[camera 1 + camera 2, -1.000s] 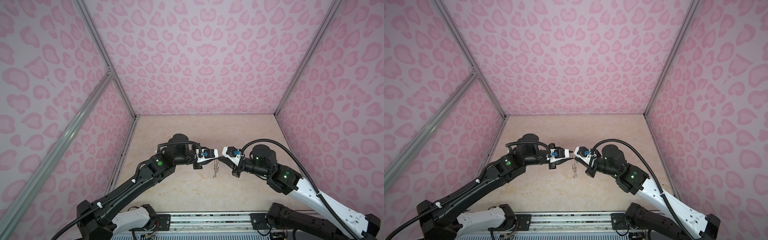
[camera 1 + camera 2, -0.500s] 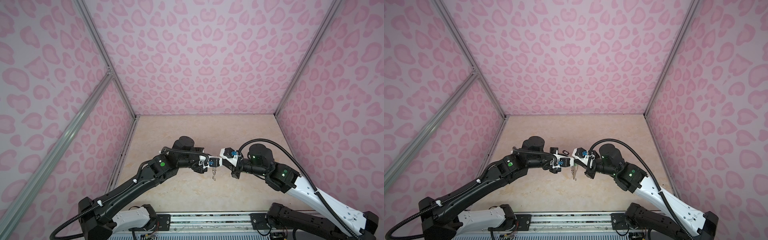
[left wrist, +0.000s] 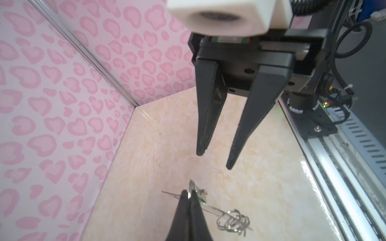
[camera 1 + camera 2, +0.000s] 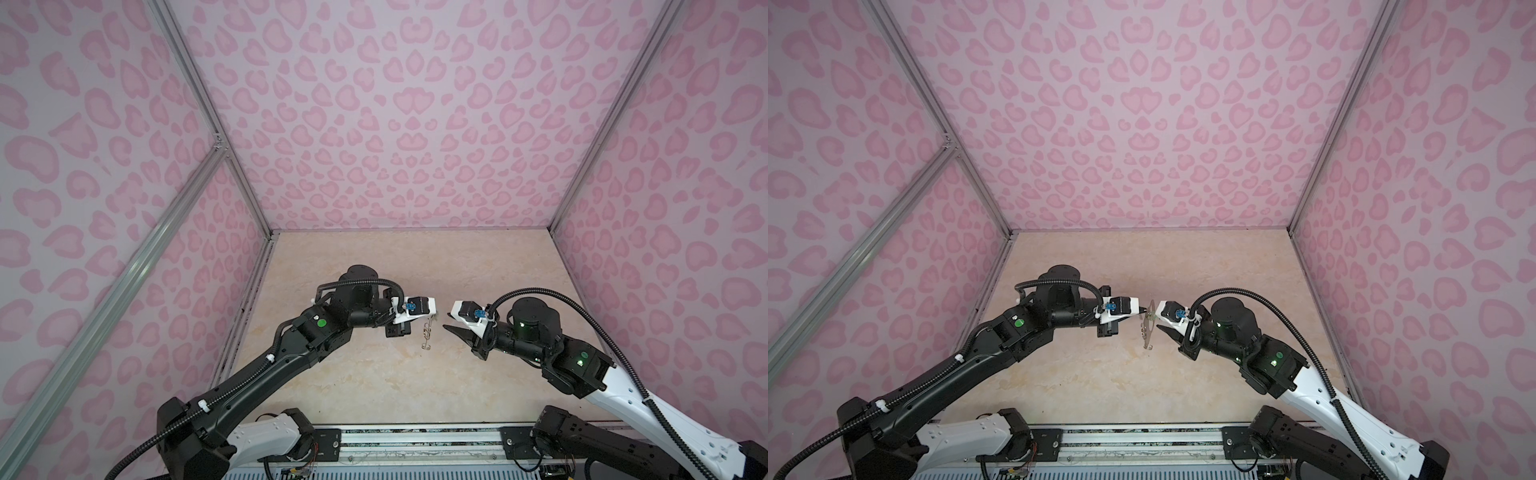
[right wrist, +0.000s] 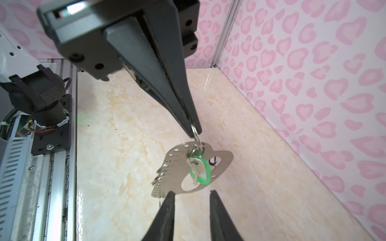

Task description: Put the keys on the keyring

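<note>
Left gripper (image 5: 193,130): fingers pinched shut on the keyring (image 5: 173,167), at its top split ring (image 5: 195,134).
Keyring: hung tilted in the air above the table (image 5: 125,125).
Green-tagged key (image 5: 203,170): dangled across the plate's slot.
Right gripper (image 5: 191,195): fingers apart, empty, just beside the plate's lower edge.
Around: pink walls (image 5: 313,83), front rail (image 5: 52,177).

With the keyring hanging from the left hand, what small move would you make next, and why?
Probably draw the right hand straight back a little. Its jaws stand open and hold nothing, with the tips near the hanging keyring, which the left hand alone carries, shut on a split ring. The green-tagged key already hangs there.
</note>
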`<state>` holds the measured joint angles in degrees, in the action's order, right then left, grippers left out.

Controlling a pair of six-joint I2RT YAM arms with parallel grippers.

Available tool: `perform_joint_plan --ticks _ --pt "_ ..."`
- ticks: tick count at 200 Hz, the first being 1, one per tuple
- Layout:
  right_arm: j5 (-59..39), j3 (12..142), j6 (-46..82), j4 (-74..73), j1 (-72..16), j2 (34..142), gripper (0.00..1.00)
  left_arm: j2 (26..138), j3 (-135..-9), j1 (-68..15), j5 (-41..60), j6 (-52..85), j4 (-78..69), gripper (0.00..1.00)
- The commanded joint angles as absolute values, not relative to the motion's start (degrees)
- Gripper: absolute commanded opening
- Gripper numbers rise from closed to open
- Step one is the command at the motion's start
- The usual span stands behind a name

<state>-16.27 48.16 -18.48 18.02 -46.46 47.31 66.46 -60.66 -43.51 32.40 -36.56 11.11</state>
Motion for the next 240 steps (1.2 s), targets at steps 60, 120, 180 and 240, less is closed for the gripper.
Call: perform_joint_plan --ticks 60,120,180,240 --pt "-16.3 44.7 -14.5 6.5 -46.5 49.5 0.3 66.1 -54.8 -42.4 41.8 -20.1 -10.5 0.03" --pt "-17.6 42.5 -12.3 1.6 -46.5 49.7 0.3 66.8 -51.7 -42.3 43.9 -14.4 -20.6 0.03" --pt "-22.4 40.7 -12.0 0.2 -44.8 47.4 0.29 66.8 -52.2 -42.0 45.5 -16.0 -18.6 0.03" --pt "-30.4 38.1 -8.6 -4.9 -41.2 45.5 0.27 67.0 -52.8 -42.0 47.4 -16.3 -17.6 0.03"
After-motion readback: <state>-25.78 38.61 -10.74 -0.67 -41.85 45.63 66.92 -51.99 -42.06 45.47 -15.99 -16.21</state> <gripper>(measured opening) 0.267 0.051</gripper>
